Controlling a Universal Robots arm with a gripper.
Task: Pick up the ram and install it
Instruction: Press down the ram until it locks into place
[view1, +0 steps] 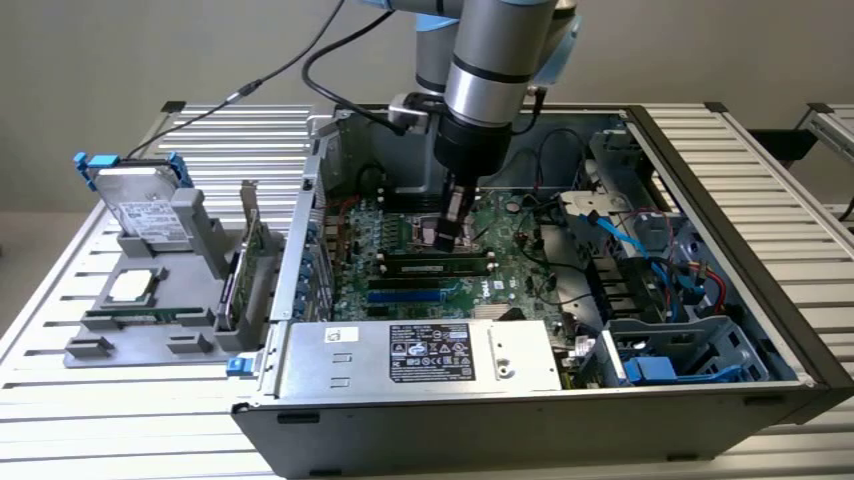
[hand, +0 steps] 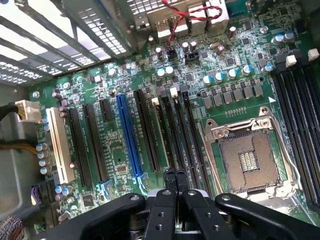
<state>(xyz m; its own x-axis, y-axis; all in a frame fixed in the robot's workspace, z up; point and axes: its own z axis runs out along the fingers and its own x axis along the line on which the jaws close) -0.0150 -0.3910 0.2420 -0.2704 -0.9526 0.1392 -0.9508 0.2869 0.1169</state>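
Slatted metal table (view1: 747, 150), open grey steel computer case (view1: 534, 420) lying on it, green motherboard (view1: 400, 235) inside. The ram, a long thin green circuit-board stick (view1: 430, 268), lies along the long black memory slots (hand: 187, 135), already in one of them by the look of it, beside the empty square silver CPU socket (hand: 247, 160).

My black two-finger gripper (view1: 449, 243) hangs over one end of the stick, fingers pinched together with nothing between them. I can't tell whether the tips touch it.

I judge the step to be seating. To do it well:
- push straight down with the closed tips, no tilt
- stay on the stick's top edge, off the socket
- press both ends evenly, or one end may ride high
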